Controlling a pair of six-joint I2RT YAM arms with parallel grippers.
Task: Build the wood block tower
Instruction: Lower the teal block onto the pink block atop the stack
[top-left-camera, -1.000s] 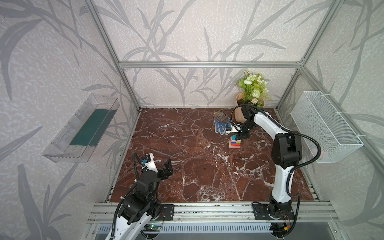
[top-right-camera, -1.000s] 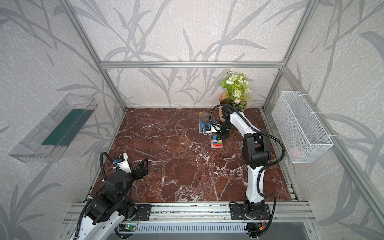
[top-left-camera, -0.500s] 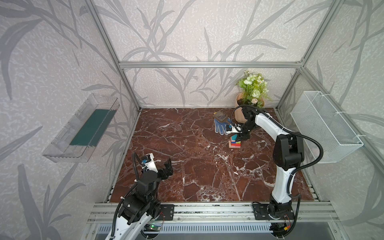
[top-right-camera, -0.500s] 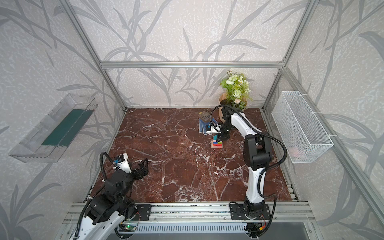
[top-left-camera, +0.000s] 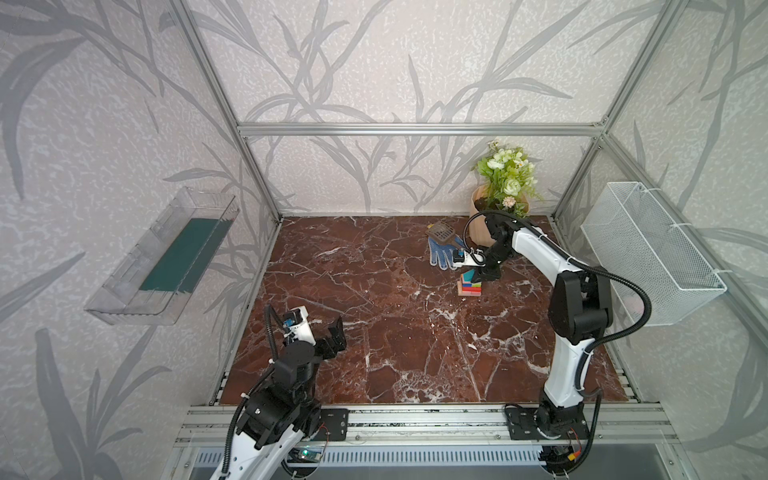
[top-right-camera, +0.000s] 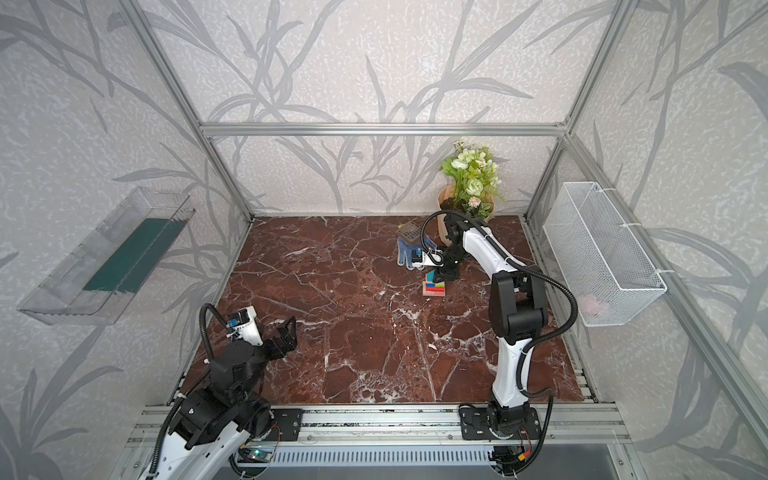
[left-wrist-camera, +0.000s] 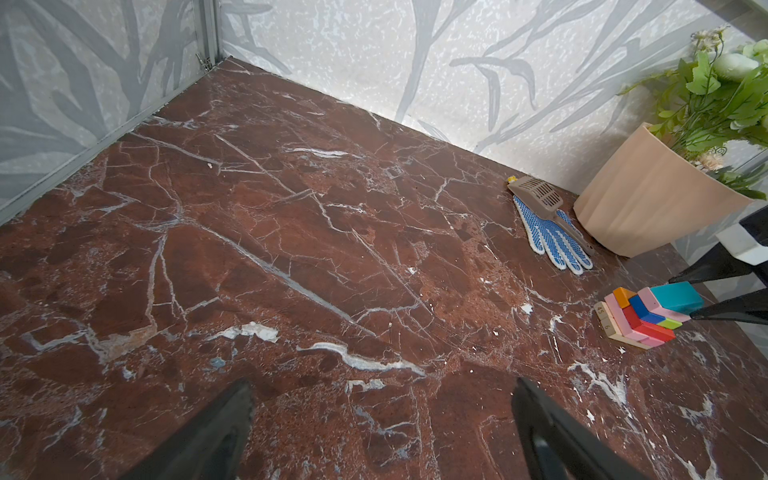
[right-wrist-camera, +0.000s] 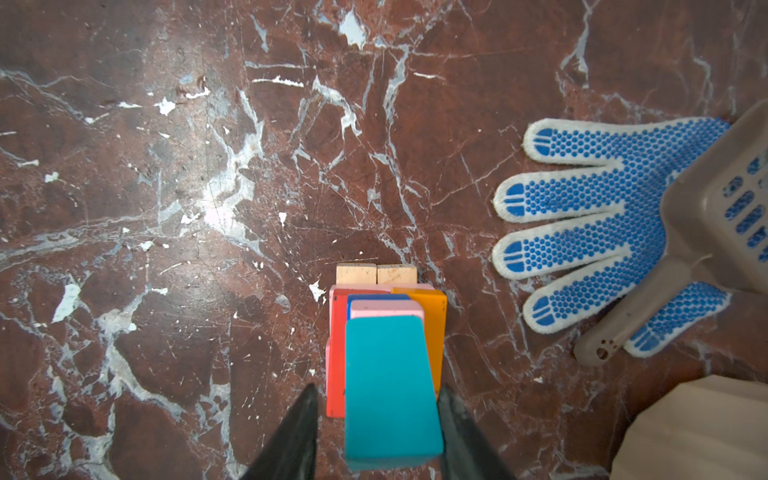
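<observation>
The tower (top-left-camera: 469, 285) (top-right-camera: 434, 287) stands near the back right of the marble floor. It has two tan bars at the base and pink, red, orange, blue and lime wood blocks above them. The teal wedge (right-wrist-camera: 390, 386) (left-wrist-camera: 675, 296) lies on top. My right gripper (top-left-camera: 478, 277) (top-right-camera: 441, 277) (right-wrist-camera: 376, 388) straddles the wedge from above and is open. One finger is at the wedge's edge; the other shows a gap. My left gripper (top-left-camera: 336, 334) (top-right-camera: 286, 332) (left-wrist-camera: 382, 384) hangs wide open and empty over the front left floor.
A peach flowerpot (top-left-camera: 482, 232) with white flowers stands just behind the tower. A blue-dotted glove (top-left-camera: 442, 255) and a brown scoop (top-left-camera: 439, 232) lie beside it. A white wire basket (top-left-camera: 648, 253) hangs on the right wall and a clear tray (top-left-camera: 166, 257) on the left wall.
</observation>
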